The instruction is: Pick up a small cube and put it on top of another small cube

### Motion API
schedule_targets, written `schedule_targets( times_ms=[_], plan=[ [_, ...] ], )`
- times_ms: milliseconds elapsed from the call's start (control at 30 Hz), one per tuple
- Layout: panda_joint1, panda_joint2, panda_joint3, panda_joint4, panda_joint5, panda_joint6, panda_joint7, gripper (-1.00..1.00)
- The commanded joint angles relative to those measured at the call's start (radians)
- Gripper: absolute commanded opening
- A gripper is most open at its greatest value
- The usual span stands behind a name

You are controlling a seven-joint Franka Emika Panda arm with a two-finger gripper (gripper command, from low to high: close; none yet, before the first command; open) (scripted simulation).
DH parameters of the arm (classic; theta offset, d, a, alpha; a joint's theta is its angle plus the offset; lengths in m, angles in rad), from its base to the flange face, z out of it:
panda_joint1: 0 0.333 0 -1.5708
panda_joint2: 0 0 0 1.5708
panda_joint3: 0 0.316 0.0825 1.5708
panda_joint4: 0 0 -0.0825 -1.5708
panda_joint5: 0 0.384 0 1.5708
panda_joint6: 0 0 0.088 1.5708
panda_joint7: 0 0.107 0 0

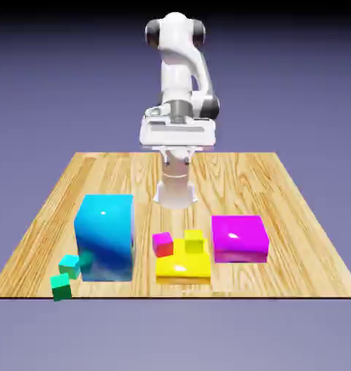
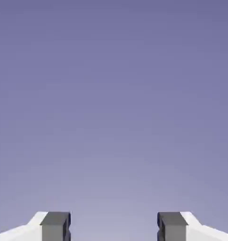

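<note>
In the hand view the jaws stand wide apart, and the two grey fingertips (image 2: 55, 226) sit far from each other with only the plain blue-violet backdrop between them. The gripper (image 2: 114, 227) holds nothing and touches nothing.

In the exterior view the arm (image 1: 180, 80) rises from near the middle of the wooden bench (image 1: 294, 210), high above the blocks. Near the 6 o'clock edge lies a flat yellow block (image 1: 180, 269). A small yellow-green cube (image 1: 194, 241) rests on top of it, and a small pink-red cube (image 1: 162, 244) sits at its 10 o'clock corner, close to the yellow-green one. At 3 o'clock from the yellow block lies a magenta block (image 1: 240, 238). At 9 o'clock stands a tall blue block (image 1: 104, 236). Beside its lower left are a small cyan cube (image 1: 69, 265) and a small green cube (image 1: 61, 287), near each other.
</note>
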Motion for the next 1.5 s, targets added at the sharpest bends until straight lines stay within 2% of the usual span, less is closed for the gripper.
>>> schedule_targets(
  times_ms=[0, 300, 700, 1467],
  plan=[
    [0.016, 0.023, -0.036, 0.010, -0.021, 0.000, 0.015, 0.00],
    [0.105, 0.271, -0.362, 0.220, -0.059, -0.234, 0.156, 0.00],
    [0.173, 0.686, -0.797, 0.585, 0.058, -0.699, 0.346, 0.00],
    [-0.069, 1.354, -0.848, 0.951, 1.046, -1.306, 0.369, 0.00]
  ],
)
